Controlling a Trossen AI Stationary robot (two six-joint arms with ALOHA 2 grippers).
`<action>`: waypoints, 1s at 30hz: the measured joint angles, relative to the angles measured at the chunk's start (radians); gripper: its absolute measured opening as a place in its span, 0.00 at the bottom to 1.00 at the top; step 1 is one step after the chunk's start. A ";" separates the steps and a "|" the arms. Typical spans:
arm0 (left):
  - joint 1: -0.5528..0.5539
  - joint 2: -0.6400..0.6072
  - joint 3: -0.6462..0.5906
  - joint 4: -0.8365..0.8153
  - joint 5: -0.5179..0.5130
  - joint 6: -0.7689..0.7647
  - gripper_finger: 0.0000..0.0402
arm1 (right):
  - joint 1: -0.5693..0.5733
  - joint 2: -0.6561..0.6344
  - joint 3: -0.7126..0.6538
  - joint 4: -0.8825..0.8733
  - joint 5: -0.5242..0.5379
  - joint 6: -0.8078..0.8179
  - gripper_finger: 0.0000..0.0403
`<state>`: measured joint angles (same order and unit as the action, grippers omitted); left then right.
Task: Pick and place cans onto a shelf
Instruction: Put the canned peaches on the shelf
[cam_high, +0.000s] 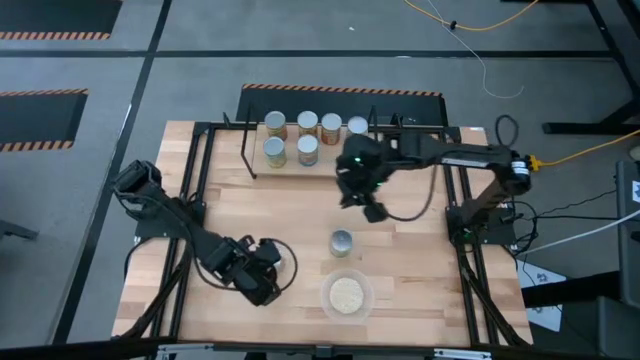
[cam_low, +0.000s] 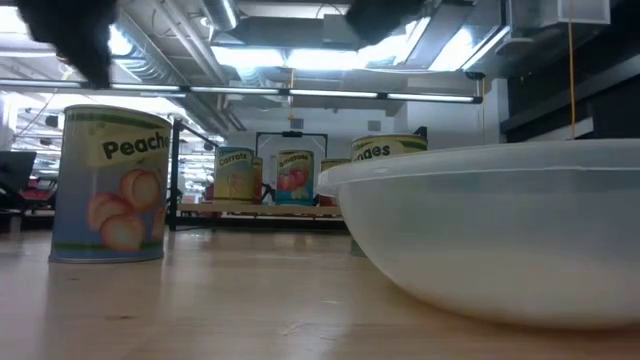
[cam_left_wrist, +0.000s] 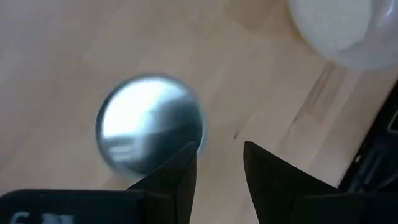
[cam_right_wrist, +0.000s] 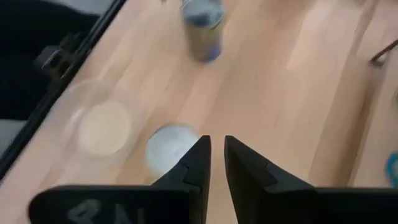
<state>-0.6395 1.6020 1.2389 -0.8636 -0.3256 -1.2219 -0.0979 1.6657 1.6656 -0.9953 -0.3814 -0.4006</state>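
Step in hand: judging by the layout, the robot is lining up for the next pick, with two cans yet to go up.
Shelf: the shelf (cam_high: 289, 138) is standing at the far edge of the table and is carrying six cans (cam_high: 307, 123), four behind and two in front.
Peaches can: the peaches can (cam_low: 108, 185) is standing upright on the table under the left gripper (cam_left_wrist: 219, 149), just beside one finger and not between the two.
Left gripper: it is hovering partly open and is holding nothing.
Second can: the other loose can (cam_high: 341, 242) is standing mid-table, near the clear bowl of pale grains (cam_high: 325, 295).
Right gripper: the right gripper (cam_right_wrist: 217, 140) is hanging between the shelf and that can, its fingers showing only a slim gap and gripping nothing.
Doing it well: the jaws are probably needing to be wider than the can before any descent; centring over the silver top, then closing on the label wall, looks safest.
Risk: a finger landing on the rim could be tipping the can, and the bowl is sitting close by.
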 joint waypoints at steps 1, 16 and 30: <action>0.009 0.000 0.003 0.011 0.000 0.017 0.31 | 0.003 -0.018 -0.002 -0.034 0.000 0.003 0.13; 0.067 0.000 0.003 0.091 -0.008 0.053 0.31 | 0.053 -0.093 -0.253 -0.065 0.024 0.183 0.13; 0.062 0.109 0.003 0.084 -0.095 0.012 0.31 | 0.083 -0.093 -0.366 0.043 0.024 0.183 0.13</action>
<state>-0.5777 1.7111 1.2423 -0.7799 -0.4211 -1.2103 -0.0147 1.5726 1.2994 -0.9527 -0.3576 -0.2173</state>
